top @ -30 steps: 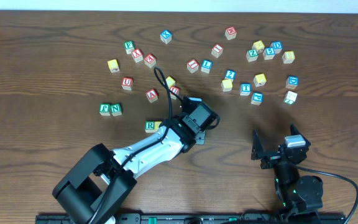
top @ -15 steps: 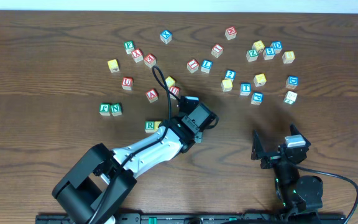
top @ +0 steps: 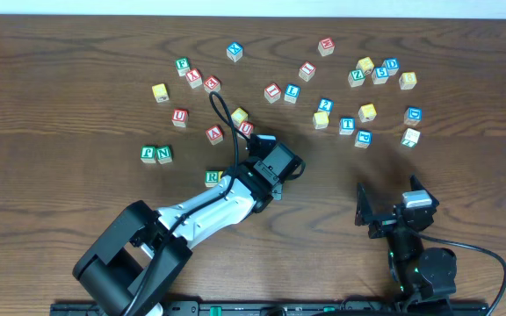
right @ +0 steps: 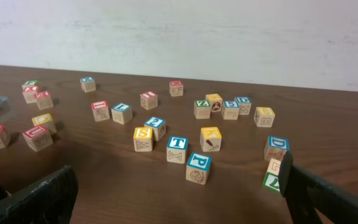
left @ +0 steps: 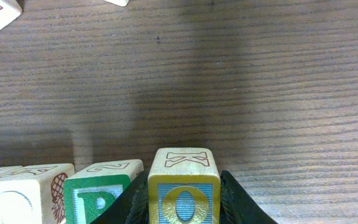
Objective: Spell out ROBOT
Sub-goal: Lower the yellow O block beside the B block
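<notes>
My left gripper (left: 183, 177) is shut on a yellow O cube (left: 184, 200), which stands low over the wood. Right beside it, on its left in the left wrist view, stands the green-bordered B cube (left: 97, 198), touching or nearly touching. From overhead the R cube (top: 213, 178) sits at the left arm's edge, and the arm hides the O cube. The blue-bordered T cube (top: 347, 125) stands among the scattered cubes at the right, also in the right wrist view as the T cube (right: 177, 148). My right gripper (top: 390, 204) rests open and empty near the front.
Green F and N cubes (top: 155, 154) stand left of the R. Red-lettered cubes (top: 215, 134) and yellow ones lie behind the left arm. A blue P cube (right: 198, 167) stands nearest the right gripper. A lettered cube (left: 18, 194) sits left of the B.
The left wrist has shifted slightly to the left. The sliver of yellow cube seen beside the R earlier is now more covered by the arm. The right arm has not moved.
</notes>
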Robot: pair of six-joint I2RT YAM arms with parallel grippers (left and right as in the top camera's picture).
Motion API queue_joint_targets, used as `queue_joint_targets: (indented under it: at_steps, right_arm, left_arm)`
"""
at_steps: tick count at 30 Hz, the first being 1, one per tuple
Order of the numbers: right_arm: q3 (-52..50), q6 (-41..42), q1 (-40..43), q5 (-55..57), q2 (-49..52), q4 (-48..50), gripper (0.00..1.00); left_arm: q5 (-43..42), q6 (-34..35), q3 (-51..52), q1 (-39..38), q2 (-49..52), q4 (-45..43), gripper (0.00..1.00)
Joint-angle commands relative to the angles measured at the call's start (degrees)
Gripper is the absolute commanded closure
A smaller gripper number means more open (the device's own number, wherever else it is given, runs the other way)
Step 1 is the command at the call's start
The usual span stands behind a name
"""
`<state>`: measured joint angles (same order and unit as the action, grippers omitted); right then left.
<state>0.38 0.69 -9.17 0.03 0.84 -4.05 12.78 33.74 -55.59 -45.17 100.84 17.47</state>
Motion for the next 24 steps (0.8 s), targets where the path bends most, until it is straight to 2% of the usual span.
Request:
queue_joint_targets:
  at_steps: [1,24]
  right_arm:
    - [-0.09,0.55,0.50,0.46,-0.07,-0.26,0.01]
    - [-0.09,0.55,0.50,0.48,-0.07,-0.26,0.01]
  left_arm:
    - [0.24,0.90,1.01,0.15,0.66,0.22,0.93]
    - [-1.86,0.92,1.01,0.15,0.66,0.63,0.93]
